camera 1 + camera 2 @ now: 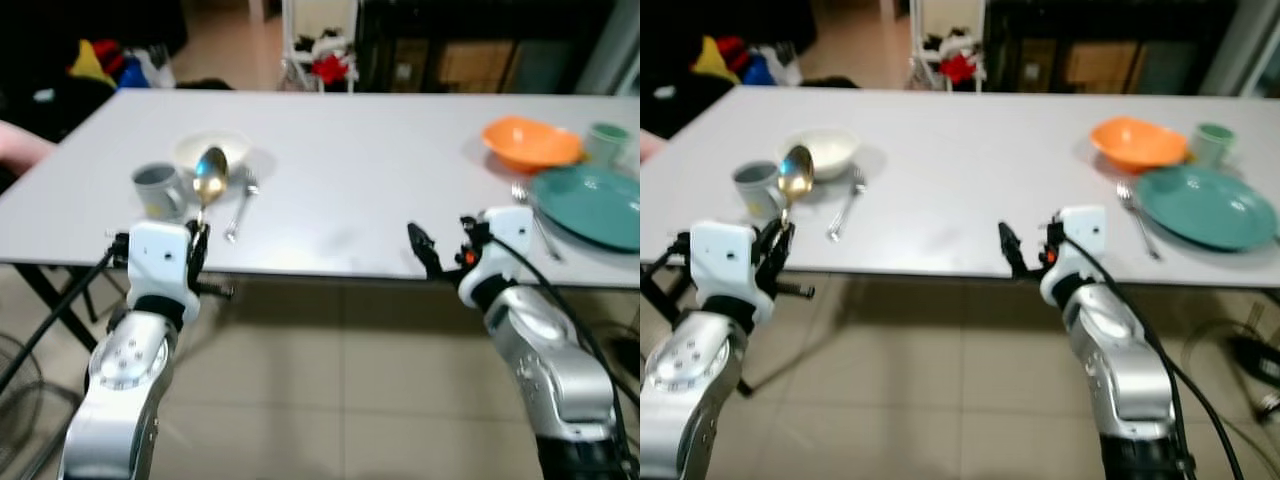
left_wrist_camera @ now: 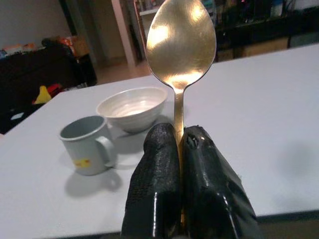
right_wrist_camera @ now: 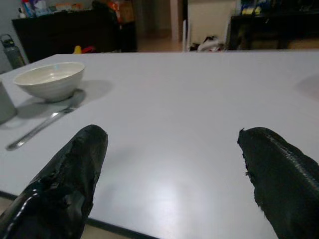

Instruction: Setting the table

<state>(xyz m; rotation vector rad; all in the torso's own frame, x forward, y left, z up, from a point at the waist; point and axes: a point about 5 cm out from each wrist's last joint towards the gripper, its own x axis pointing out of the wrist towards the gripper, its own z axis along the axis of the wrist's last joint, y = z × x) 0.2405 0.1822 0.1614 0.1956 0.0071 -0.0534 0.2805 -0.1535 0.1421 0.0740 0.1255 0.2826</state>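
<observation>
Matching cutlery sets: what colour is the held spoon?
Gold; the spoon shows best in the left wrist view.

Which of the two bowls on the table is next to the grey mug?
The white bowl, on the robot's left, right beside the grey mug. The orange bowl sits far right by the green plate.

A gold spoon [image 2: 180,47] is gleaming between the black fingers [image 2: 154,189] of the left gripper [image 2: 180,149]. A pale grey mug [image 2: 88,143] with a small yellow mark is sitting at nine o'clock of a cream bowl [image 2: 132,107] on the white table [image 1: 360,180]. At three o'clock, an orange bowl [image 1: 530,142], a mint-green cup [image 1: 606,143] and a teal plate [image 1: 592,205] are showing. A silver fork [image 1: 240,205] is shining.
</observation>
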